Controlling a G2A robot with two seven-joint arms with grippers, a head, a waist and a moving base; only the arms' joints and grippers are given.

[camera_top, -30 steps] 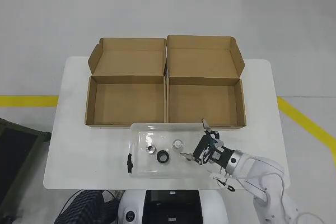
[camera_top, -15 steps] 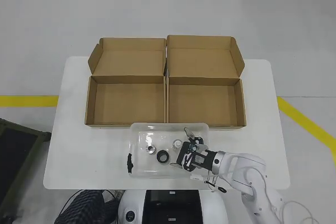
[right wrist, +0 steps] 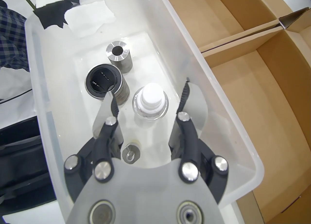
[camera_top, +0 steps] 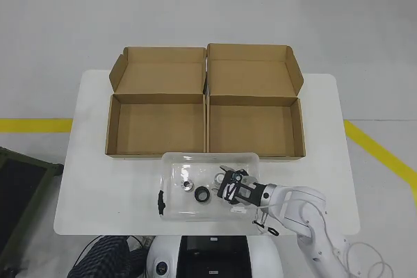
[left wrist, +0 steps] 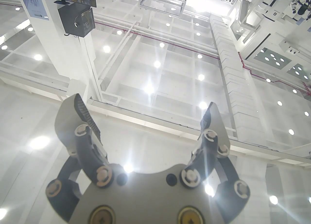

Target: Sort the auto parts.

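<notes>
The right claw (right wrist: 149,91) hangs inside the clear plastic bin (right wrist: 220,122) at the worktop's (camera_top: 97,174) near edge, fingers apart on either side of a white-capped part (right wrist: 150,102), apparently without touching it. Left of that stand a linear bearing (right wrist: 107,84) and a steel bushing (right wrist: 119,56). Two open cardboard boxes (camera_top: 156,128) sit beyond. The left claw (left wrist: 145,102), fingers apart, faces the ceiling (left wrist: 170,64).
</notes>
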